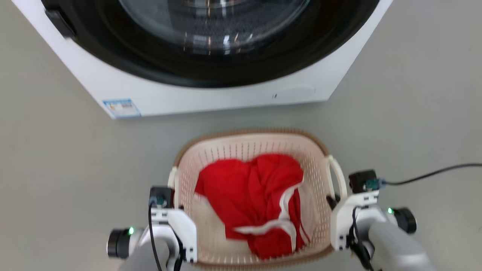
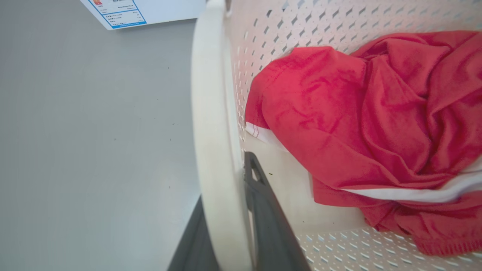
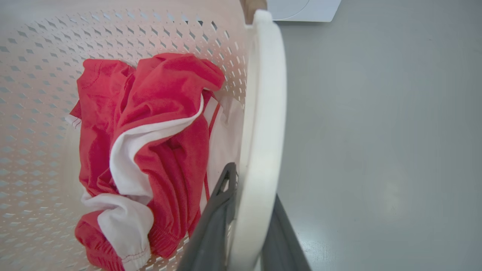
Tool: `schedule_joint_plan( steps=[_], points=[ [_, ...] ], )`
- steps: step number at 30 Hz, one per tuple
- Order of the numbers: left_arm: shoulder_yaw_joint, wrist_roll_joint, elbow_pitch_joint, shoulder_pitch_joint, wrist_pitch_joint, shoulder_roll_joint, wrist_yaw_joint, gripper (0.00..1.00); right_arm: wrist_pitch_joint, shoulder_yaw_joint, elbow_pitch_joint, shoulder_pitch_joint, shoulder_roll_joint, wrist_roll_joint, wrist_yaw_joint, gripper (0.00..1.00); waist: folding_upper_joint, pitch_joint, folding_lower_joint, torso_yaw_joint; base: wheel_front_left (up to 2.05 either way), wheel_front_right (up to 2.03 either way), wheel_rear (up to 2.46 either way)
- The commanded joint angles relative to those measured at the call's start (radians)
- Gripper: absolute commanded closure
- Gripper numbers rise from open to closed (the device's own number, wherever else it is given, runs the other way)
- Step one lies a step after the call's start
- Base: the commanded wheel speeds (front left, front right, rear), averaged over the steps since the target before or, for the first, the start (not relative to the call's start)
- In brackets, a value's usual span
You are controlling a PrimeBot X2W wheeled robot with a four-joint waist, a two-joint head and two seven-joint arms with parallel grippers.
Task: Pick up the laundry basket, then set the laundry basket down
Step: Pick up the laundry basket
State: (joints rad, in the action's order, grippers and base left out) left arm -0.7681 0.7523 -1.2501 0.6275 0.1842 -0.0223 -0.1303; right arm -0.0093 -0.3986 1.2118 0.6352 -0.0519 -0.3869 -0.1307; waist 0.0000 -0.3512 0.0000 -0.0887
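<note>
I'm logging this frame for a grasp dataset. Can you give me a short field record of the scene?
basket: laundry basket in front of the washing machine
contents: red and white garment
left gripper: closed on the left handle, one finger each side
right gripper: closed on the right handle, one finger each side
lifted: cannot tell

Bright even light, faint shadows, mild blur
</note>
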Motion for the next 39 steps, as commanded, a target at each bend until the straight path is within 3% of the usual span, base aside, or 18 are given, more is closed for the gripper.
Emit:
schedule_joint_plan(
  steps=[1,15,39],
  points=[
    [0.001,0.002,0.008,-0.024,0.002,-0.028,0.005,1.00,0.005,-0.036,-0.015,-0.031,0.002,-0.008,0.000,1.00,0.0000,0.073,0.0000,-0.016,0.00,0.00,0.00],
    [-0.081,0.069,0.068,-0.193,-0.036,-0.028,-0.013,1.00,0.087,-0.155,-0.055,-0.165,0.002,-0.063,0.000,1.00,0.0000,0.252,0.0000,-0.009,0.00,0.00,0.00],
    [-0.162,0.160,0.087,-0.235,-0.047,-0.028,-0.030,1.00,0.107,-0.165,-0.056,-0.202,0.002,-0.063,0.000,1.00,0.0000,0.302,0.0000,0.006,0.00,0.00,0.00]
  ],
)
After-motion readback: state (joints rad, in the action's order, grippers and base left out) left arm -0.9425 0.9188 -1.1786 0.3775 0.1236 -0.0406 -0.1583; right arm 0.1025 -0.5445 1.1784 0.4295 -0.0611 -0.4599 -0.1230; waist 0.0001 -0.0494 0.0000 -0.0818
